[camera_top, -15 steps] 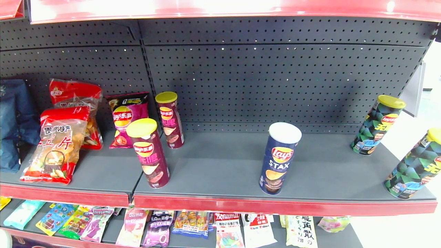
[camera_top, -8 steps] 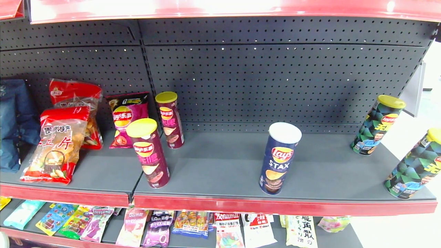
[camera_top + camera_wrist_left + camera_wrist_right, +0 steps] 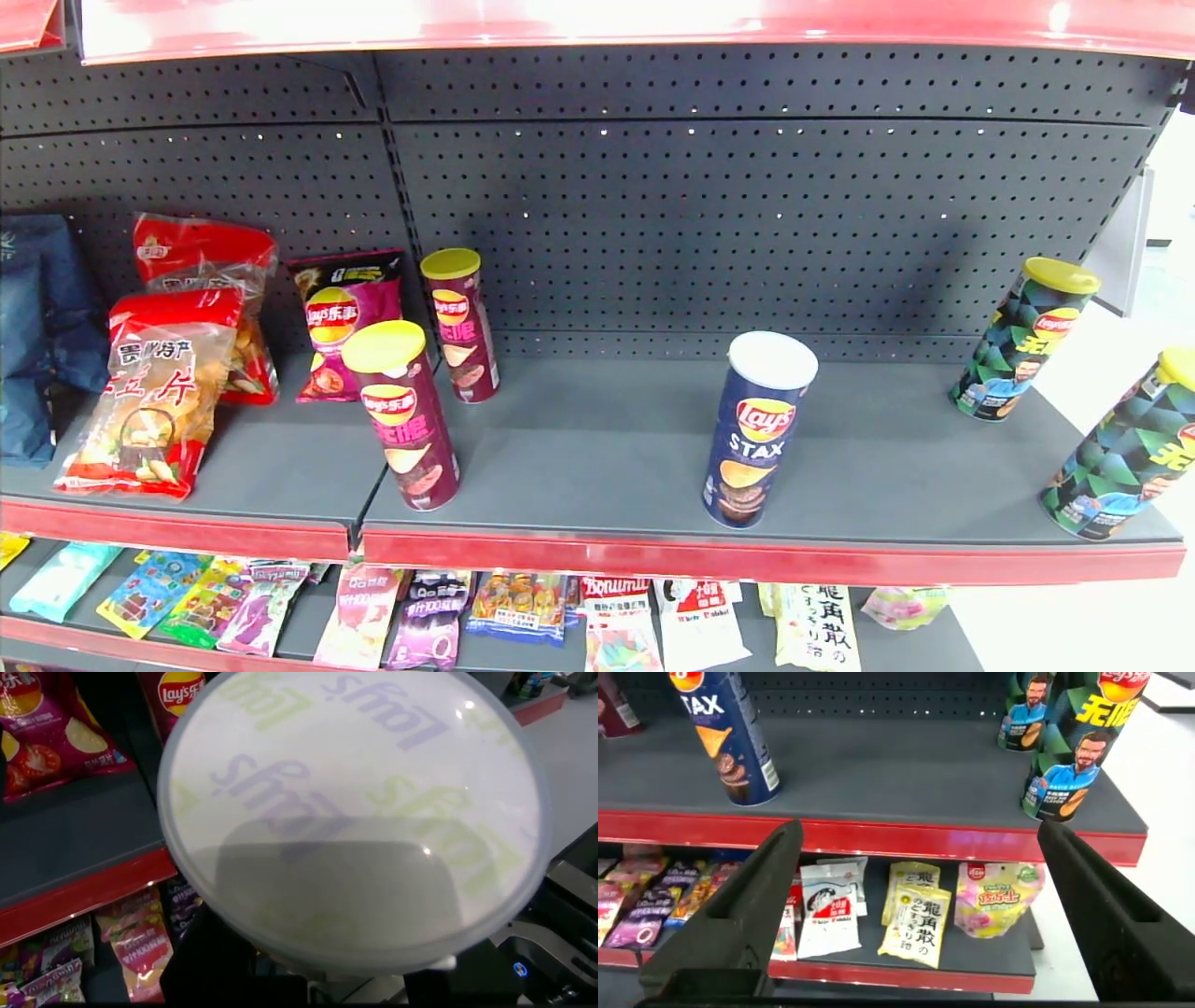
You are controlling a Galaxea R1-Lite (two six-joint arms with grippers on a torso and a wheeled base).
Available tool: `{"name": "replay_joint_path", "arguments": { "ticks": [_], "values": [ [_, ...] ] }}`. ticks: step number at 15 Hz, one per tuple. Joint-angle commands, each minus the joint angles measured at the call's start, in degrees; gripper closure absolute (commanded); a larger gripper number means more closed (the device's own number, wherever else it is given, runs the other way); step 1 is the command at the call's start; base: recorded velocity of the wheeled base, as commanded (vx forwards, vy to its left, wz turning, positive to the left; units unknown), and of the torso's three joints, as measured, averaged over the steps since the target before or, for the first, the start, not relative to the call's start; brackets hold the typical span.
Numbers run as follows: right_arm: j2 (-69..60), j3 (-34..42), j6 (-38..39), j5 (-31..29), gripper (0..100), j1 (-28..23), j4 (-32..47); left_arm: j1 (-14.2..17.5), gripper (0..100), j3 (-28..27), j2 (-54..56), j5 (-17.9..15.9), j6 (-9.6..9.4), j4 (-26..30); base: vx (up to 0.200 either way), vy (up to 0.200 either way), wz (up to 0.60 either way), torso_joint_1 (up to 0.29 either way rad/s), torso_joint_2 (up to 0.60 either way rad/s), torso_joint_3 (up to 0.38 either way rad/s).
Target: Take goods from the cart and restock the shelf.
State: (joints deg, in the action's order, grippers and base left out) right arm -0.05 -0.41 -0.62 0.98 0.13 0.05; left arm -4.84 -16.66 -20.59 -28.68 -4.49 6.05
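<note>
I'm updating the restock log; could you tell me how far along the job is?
Done: five cans stand on the shelf. In hand: a white-lidded can, seemingly gripped at the left wrist. Left: shelving it; the right gripper is open.

The dark grey metal shelf board (image 3: 597, 439) has a smooth, matt painted finish, and the perforated dark metal back panel (image 3: 747, 215) is equally dull. The red front edge strip (image 3: 747, 560) is glossy. The dark blue chip tube (image 3: 752, 439) looks like smooth printed cardboard with a slight sheen, under a white plastic lid (image 3: 772, 359). The maroon chip tubes (image 3: 406, 429) carry yellow plastic lids (image 3: 384, 345). The red snack bags (image 3: 154, 401) are shiny, crinkled plastic film. The chip tube with a translucent plastic lid (image 3: 350, 812) is smooth on top, with glare spots. The right gripper (image 3: 917, 835) has matt black jaws.
</note>
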Motion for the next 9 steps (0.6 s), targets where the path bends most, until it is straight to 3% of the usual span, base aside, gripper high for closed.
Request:
{"name": "replay_joint_path", "arguments": {
  "ticks": [1, 4, 9],
  "values": [
    [0.1, 0.3, 0.1, 0.0, 0, 0.0, 0.0, 0.0, 100, 0.0, 0.1, -0.6, -0.08, 0.0, 0.000, 0.000, 0.00, 0.000, 0.00, 0.000],
    [0.0, 0.3, 0.4, -0.1, 0, 0.0, 0.0, -0.1, 100, 0.2, -0.1, -3.0, -0.08, 0.0, 0.000, 0.000, 0.00, 0.000, 0.00, 0.000],
    [0.0, 0.3, 0.4, 0.0, 0, 0.0, 0.0, 0.0, 100, 0.1, -3.6, -3.1, -0.35, -0.1, 0.000, 0.000, 0.00, 0.000, 0.00, 0.000]
  ]
}}
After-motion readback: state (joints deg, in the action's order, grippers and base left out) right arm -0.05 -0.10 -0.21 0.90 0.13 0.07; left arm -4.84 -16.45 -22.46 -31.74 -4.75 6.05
